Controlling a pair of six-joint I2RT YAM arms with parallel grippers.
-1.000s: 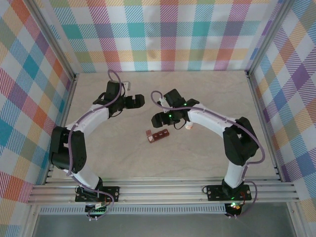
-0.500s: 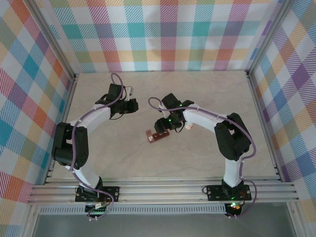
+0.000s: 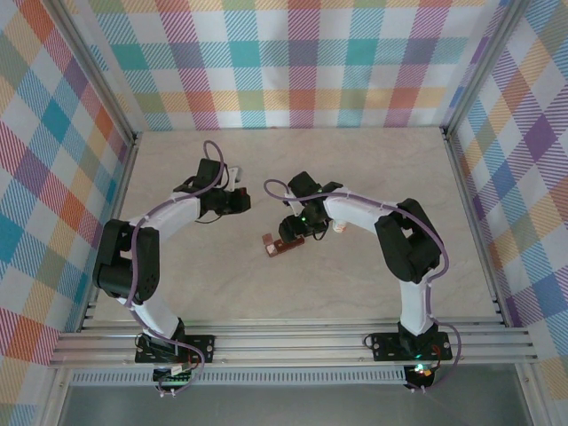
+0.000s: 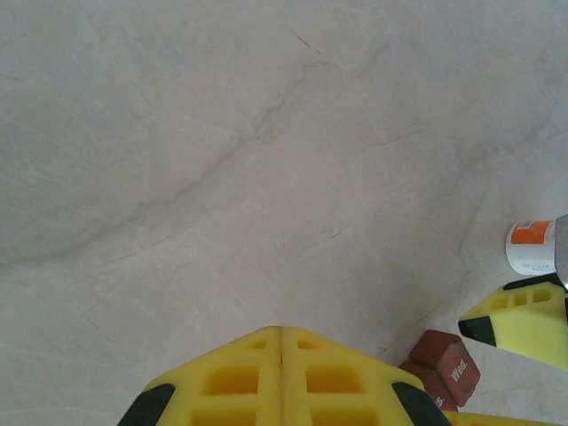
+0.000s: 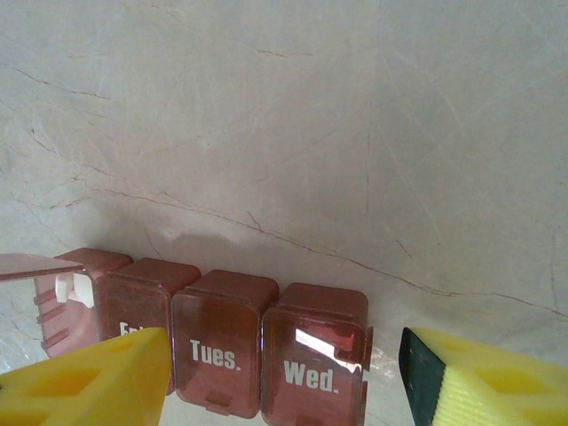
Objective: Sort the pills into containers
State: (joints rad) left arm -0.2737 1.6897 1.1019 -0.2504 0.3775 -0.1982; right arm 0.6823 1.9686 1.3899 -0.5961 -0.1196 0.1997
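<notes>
The containers (image 5: 231,342) are a dark red-brown strip of four lidded squares; two lids read "Tues." and "Wed.". The leftmost lid stands up, and a white pill (image 5: 71,289) lies inside that compartment. My right gripper (image 5: 284,377) hangs open just above the strip, one yellow finger (image 5: 98,382) over the second compartment and the other finger (image 5: 488,377) off the "Wed." end. From above, the right gripper (image 3: 293,231) covers part of the containers (image 3: 279,245). My left gripper (image 4: 281,330) is shut on nothing above bare table, left of the containers (image 4: 448,364). From above, the left gripper (image 3: 238,202) is up-left of them.
A small white bottle (image 3: 338,228) with an orange label (image 4: 532,247) stands right of the strip, close to the right wrist. Checkered walls enclose the table (image 3: 355,169) on three sides. Bare surface stretches behind and in front of both arms.
The left gripper has shut and drifted nearer, toward the centre. The right gripper has come down and forward over the containers, its fingers a little closer together.
</notes>
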